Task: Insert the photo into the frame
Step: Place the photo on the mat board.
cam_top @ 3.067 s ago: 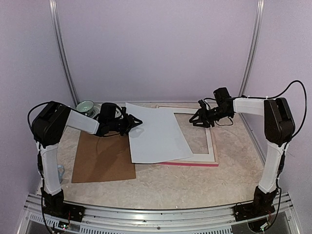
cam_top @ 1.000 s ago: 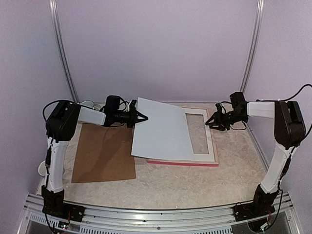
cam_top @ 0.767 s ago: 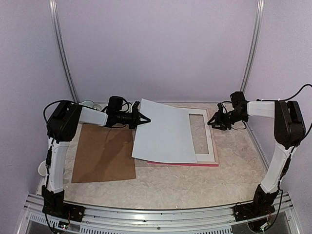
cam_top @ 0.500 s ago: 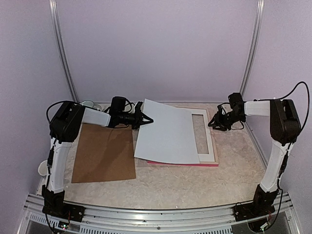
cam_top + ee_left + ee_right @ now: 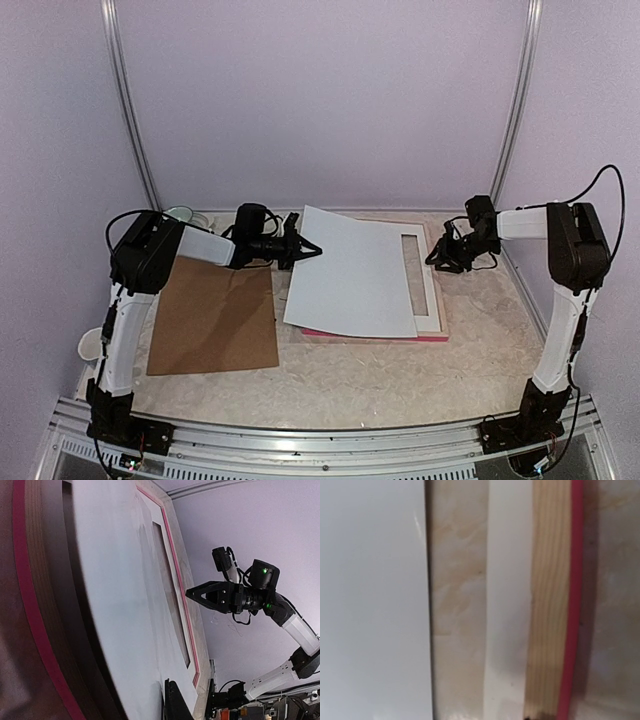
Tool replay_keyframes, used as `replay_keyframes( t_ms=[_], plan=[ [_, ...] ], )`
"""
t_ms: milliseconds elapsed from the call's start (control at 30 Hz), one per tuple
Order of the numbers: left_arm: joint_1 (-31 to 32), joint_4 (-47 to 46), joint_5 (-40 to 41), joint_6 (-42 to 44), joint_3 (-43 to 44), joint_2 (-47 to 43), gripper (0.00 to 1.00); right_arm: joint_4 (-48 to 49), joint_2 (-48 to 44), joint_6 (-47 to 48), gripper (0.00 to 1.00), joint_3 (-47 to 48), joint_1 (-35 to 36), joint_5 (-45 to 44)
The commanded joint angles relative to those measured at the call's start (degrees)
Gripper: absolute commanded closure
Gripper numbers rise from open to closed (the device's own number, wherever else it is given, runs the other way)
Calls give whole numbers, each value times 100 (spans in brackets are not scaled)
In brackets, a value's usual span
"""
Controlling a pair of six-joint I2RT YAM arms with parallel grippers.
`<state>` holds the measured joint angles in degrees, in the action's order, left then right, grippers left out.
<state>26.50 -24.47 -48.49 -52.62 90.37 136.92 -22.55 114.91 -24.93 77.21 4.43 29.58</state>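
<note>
The photo [image 5: 355, 275] shows only its plain white back. It slants over the frame [image 5: 375, 336], its left edge lifted and its right part resting on the white mat [image 5: 428, 290]. My left gripper [image 5: 305, 249] is shut on the photo's left edge. In the left wrist view one black finger [image 5: 176, 705] lies on the sheet [image 5: 115, 580], whose underside looks dark. The frame lies pale wood up with pink edges [image 5: 572, 580]. My right gripper [image 5: 447, 255] hovers at the frame's right rail [image 5: 550, 605], fingers apart and empty. The photo's edge [image 5: 370, 595] is in the right wrist view.
A brown backing board [image 5: 212, 320] lies flat on the left of the marbled table [image 5: 400, 380]. A pale bowl [image 5: 180, 213] stands at the back left behind my left arm. A white cup [image 5: 90, 345] sits at the left edge.
My left gripper has carried the photo rightward over the frame, so it now covers most of the mat's window. The right gripper has moved rightward and down beside the right rail.
</note>
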Motion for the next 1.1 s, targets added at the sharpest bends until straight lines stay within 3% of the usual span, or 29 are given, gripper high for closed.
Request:
replay_keyframes(
  t_ms=[0,333,1067],
  plan=[
    [20,-735,266,-350,-59,150,94,139,202,148,63,111,-56,262],
    [30,-1294,438,-671,-143,286,93,198,172,295,64,-74,-25,218],
    [4,-1159,373,-491,440,664,91,87,-40,229,64,6,-21,-518]
  ],
)
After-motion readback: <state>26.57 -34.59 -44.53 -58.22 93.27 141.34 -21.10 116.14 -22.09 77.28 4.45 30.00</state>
